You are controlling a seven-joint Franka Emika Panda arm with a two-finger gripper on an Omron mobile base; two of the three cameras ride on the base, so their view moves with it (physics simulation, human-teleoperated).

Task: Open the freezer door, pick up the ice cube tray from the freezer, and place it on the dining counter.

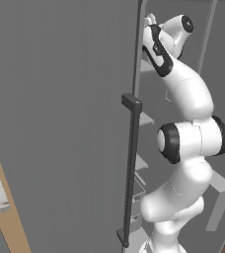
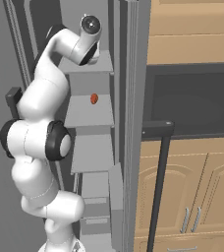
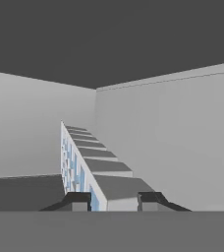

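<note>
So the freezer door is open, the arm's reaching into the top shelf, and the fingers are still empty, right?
Not empty. The hand view shows the fingers closed on the ice cube tray, which lies flat between them. The freezer door is open and the arm does reach into the freezer.

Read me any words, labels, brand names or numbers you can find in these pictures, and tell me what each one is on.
None: no readable text, number or sign anywhere.
The freezer door is plain grey, and its black handle is unmarked.
The ice cube tray between the gripper fingertips shows only pale blue cells.
The wooden cabinets beside the freezer carry no label.
</note>
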